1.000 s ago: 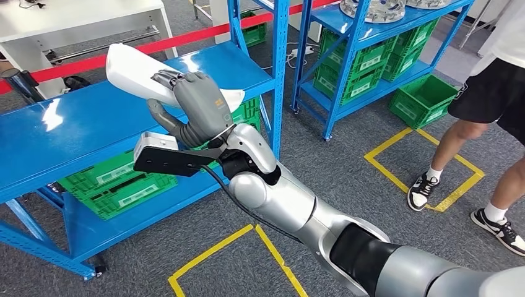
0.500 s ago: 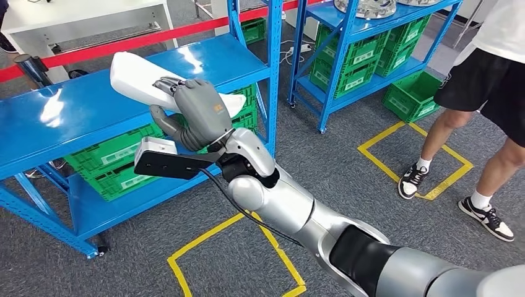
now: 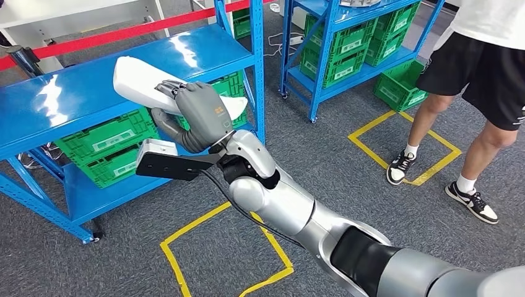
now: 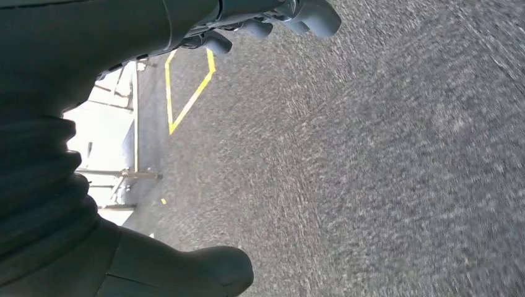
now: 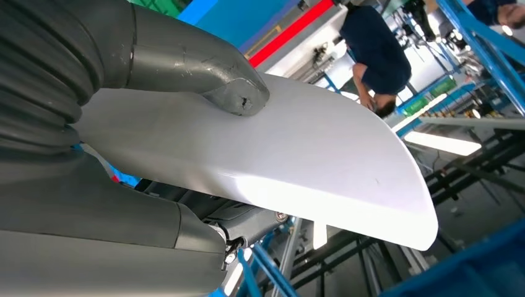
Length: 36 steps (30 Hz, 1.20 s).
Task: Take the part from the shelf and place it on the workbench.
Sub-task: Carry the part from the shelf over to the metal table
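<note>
The part [image 3: 137, 82] is a long white curved shell. My right hand [image 3: 199, 115] grips it around its middle, just above the front edge of the blue shelf's top board [image 3: 68, 102]. In the right wrist view the thumb [image 5: 207, 68] presses on the part's smooth white surface [image 5: 303, 167], and the fingers are hidden beneath it. My left hand [image 4: 93, 55] hangs over grey carpet, its fingers [image 4: 309, 15] and thumb [image 4: 186, 272] apart with nothing between them.
Green crates [image 3: 105, 145] fill the shelf's lower levels. A second blue rack [image 3: 347, 43] with green crates stands behind. A person [image 3: 483, 74] stands at the right by a yellow floor square [image 3: 405, 151]. Another yellow square [image 3: 216, 253] lies under my arm. Red tape [image 3: 105, 34] runs behind the shelf.
The whole picture has shifted, so the camera has moved. My right hand still holds the part, which now sits nearer the shelf's front edge than before. The person has stayed in about the same spot.
</note>
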### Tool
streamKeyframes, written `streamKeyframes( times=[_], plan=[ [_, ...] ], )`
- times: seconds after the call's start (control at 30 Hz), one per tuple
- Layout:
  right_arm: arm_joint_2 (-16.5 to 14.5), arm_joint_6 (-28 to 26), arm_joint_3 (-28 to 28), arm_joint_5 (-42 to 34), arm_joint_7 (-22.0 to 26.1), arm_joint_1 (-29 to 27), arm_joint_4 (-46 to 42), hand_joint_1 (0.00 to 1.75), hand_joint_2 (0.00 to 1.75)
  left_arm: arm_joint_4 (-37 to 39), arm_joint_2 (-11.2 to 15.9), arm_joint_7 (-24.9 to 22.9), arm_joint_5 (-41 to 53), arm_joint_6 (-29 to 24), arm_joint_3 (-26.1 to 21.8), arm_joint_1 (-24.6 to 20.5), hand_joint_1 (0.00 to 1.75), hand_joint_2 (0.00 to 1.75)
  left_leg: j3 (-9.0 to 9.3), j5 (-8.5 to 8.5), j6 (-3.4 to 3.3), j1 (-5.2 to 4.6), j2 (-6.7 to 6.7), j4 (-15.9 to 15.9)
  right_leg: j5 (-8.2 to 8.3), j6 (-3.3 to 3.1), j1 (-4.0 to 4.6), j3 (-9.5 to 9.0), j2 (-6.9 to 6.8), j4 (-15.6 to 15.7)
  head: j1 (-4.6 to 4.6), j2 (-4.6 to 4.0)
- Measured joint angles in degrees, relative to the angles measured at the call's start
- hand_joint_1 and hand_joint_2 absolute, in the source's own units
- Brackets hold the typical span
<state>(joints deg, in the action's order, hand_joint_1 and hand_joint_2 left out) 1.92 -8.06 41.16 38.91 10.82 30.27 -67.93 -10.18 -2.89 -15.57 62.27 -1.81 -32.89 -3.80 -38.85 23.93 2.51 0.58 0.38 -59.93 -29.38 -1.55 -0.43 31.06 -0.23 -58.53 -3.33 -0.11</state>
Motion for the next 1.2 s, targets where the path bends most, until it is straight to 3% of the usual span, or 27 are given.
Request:
streamKeyframes(
  times=[0.1,0.13,0.17,0.2,0.27,0.33,0.4,0.47,0.5,0.53,0.6,0.63,0.67,0.7,0.77,0.83,0.87,0.93,1.0,1.07,1.13,1.17,1.2],
  plan=[
    [-0.08,0.14,0.00,0.12,-0.09,0.01,0.01,1.75,1.75,0.02,0.00,-0.31,0.01,-0.01,0.00,-0.09,0.00,1.75,-2.25,8.21,0.52,0.08,-0.10,-9.06,2.18,-0.68,0.05,2.45,-0.08,0.08,0.15,0.00],
    [-0.09,0.27,0.00,0.21,-0.15,0.00,0.01,1.75,1.75,0.02,0.02,-0.53,0.01,-0.02,0.00,-0.15,0.00,1.75,-2.58,9.59,0.59,0.07,-0.11,-12.31,2.93,-0.68,0.14,3.43,-0.08,0.04,0.14,0.00],
    [-0.10,0.39,0.00,0.28,-0.24,0.01,0.02,1.75,1.75,0.02,0.02,-0.74,0.02,-0.02,0.00,-0.22,0.00,1.75,-2.27,9.43,0.54,0.05,-0.11,-14.19,3.67,-0.67,0.24,4.42,-0.08,-0.01,0.15,0.00],
    [-0.14,0.54,0.00,0.33,-0.29,0.02,0.03,1.75,1.75,0.02,0.02,-0.94,0.02,-0.02,0.00,-0.28,0.00,1.75,-1.12,8.19,0.36,0.00,-0.13,-14.37,4.41,-0.63,0.36,5.40,-0.08,-0.07,0.15,0.00],
    [-0.25,0.86,0.00,0.37,-0.36,0.10,0.04,1.75,1.75,-0.04,0.06,-1.18,0.02,-0.03,0.00,-0.44,0.00,1.75,3.95,5.71,-0.46,-0.28,-0.19,-9.35,5.83,-0.52,0.57,7.12,-0.09,-0.18,0.12,0.00],
    [-0.39,1.09,0.00,0.37,-0.36,0.35,0.03,1.75,1.75,-0.14,0.14,-1.18,0.06,-0.05,0.00,-0.64,0.00,1.75,10.06,6.79,-1.36,-0.79,-0.22,-1.03,7.11,-0.15,0.67,8.08,-0.16,-0.15,0.08,0.00],
    [-0.46,1.17,0.01,0.36,-0.35,0.64,0.08,1.75,1.75,-0.17,0.16,-1.25,0.27,-0.07,0.00,-0.85,0.00,1.75,12.28,7.97,-1.94,-1.34,-0.22,3.33,8.41,0.54,0.46,8.31,-0.35,0.29,0.16,0.00],
    [-0.32,1.23,0.02,0.34,-0.31,0.77,0.18,1.75,1.75,-0.12,0.07,-1.49,0.64,-0.05,0.00,-0.99,0.00,1.75,11.48,6.56,-2.63,-1.24,-0.09,4.03,8.98,1.34,0.33,8.61,-0.30,0.66,0.30,0.00],
    [-0.20,1.25,0.02,0.33,-0.25,0.80,0.22,1.75,1.75,-0.10,0.01,-1.60,0.80,-0.04,0.00,-1.06,0.00,1.75,10.98,5.67,-3.06,-1.05,0.05,4.27,7.79,1.69,0.32,9.07,-0.15,-0.09,0.32,0.00],
    [-0.04,1.26,0.02,0.31,-0.20,0.82,0.25,1.75,1.75,-0.09,-0.04,-1.67,0.92,-0.03,0.00,-1.13,0.00,1.75,10.34,4.77,-3.36,-0.81,0.20,4.47,5.47,2.01,0.29,9.77,0.02,-1.96,0.33,0.00],
    [0.24,1.27,0.02,0.22,-0.12,0.79,0.32,1.75,1.75,-0.08,-0.09,-1.72,1.03,-0.02,0.00,-1.24,0.00,1.75,8.51,3.21,-3.67,-0.73,0.35,4.34,-0.57,2.60,-0.03,11.45,0.19,-8.93,0.31,0.00],
    [0.39,1.28,0.02,0.18,-0.11,0.74,0.37,1.75,1.75,-0.08,-0.11,-1.72,1.05,-0.02,0.00,-1.26,0.00,1.75,7.46,2.46,-3.63,-0.71,0.39,4.20,-2.29,2.87,-0.19,11.99,0.19,-12.59,0.31,0.00],
    [0.51,1.28,0.02,0.14,-0.10,0.70,0.43,1.75,1.75,-0.07,-0.14,-1.72,1.06,-0.02,0.00,-1.26,0.00,1.75,6.36,1.75,-3.54,-0.66,0.44,3.99,-2.64,3.10,-0.33,11.98,0.19,-15.19,0.32,0.00],
    [0.59,1.27,0.02,0.13,-0.10,0.68,0.46,1.75,1.75,-0.07,-0.16,-1.72,1.07,-0.02,0.00,-1.26,0.00,1.75,5.19,1.10,-3.37,-0.57,0.49,3.67,-1.70,3.28,-0.45,11.14,0.18,-16.04,0.31,0.00],
    [0.64,1.26,0.02,0.11,-0.08,0.70,0.48,1.75,1.75,-0.07,-0.22,-1.72,1.07,-0.02,0.00,-1.27,0.00,1.75,2.95,0.05,-2.87,-0.32,0.54,2.71,0.73,3.55,-0.70,6.47,0.17,-11.84,0.30,0.00],
    [0.61,1.25,0.02,0.09,-0.07,0.78,0.46,1.75,1.75,-0.11,-0.24,-1.71,1.07,-0.03,0.00,-1.28,0.00,1.75,1.17,-0.80,-2.14,-0.24,0.49,1.65,-0.33,3.30,-0.60,0.67,0.26,-4.02,0.25,0.00],
    [0.61,1.24,0.02,0.07,-0.05,0.80,0.46,1.75,1.75,-0.12,-0.23,-1.71,1.07,-0.03,0.00,-1.28,0.00,1.75,0.67,-1.25,-1.75,-0.26,0.45,1.34,-1.39,2.93,-0.50,-0.99,0.34,-1.30,0.24,0.00],
    [0.62,1.22,0.02,0.04,-0.03,0.75,0.46,1.75,1.75,-0.09,-0.24,-1.71,1.07,-0.03,0.00,-1.22,0.00,1.75,0.28,-2.29,-0.96,-0.19,0.39,1.47,-1.80,1.76,-0.25,-1.20,0.43,0.07,0.25,0.00],
    [0.62,1.24,0.02,0.02,-0.03,0.75,0.48,1.75,1.75,-0.02,-0.27,-1.72,1.07,-0.02,0.00,-1.13,0.00,1.75,-0.43,-1.01,-0.23,0.03,0.27,0.71,-0.65,0.70,-0.30,-0.31,0.26,0.19,0.25,0.00],
    [0.58,1.24,0.02,0.00,-0.03,0.79,0.48,1.75,1.75,0.02,-0.32,-1.73,1.08,-0.02,0.00,-1.12,0.00,1.75,-1.93,4.19,0.25,0.15,0.11,-3.79,0.74,-0.07,-0.40,1.03,0.12,0.30,0.31,0.00],
    [0.58,1.25,0.02,0.00,-0.03,0.75,0.49,1.75,1.75,0.02,-0.34,-1.74,1.09,-0.02,0.00,-1.17,0.00,1.75,-3.26,8.93,0.44,0.14,-0.02,-10.87,2.13,-0.24,-0.32,2.71,0.15,0.27,0.33,0.00],
    [0.59,1.27,0.02,-0.01,-0.03,0.73,0.51,1.75,1.75,0.02,-0.34,-1.73,1.09,-0.02,0.00,-1.19,0.00,1.75,-3.24,9.44,0.43,0.13,-0.07,-13.45,2.86,-0.22,-0.26,3.65,0.16,0.24,0.34,0.00],
    [0.60,1.28,0.02,-0.02,-0.03,0.71,0.55,1.75,1.75,0.02,-0.35,-1.71,1.09,-0.02,0.00,-1.19,0.00,1.75,-2.51,8.72,0.32,0.12,-0.10,-14.55,3.58,-0.17,-0.18,4.60,0.17,0.19,0.32,0.00]
  ],
)
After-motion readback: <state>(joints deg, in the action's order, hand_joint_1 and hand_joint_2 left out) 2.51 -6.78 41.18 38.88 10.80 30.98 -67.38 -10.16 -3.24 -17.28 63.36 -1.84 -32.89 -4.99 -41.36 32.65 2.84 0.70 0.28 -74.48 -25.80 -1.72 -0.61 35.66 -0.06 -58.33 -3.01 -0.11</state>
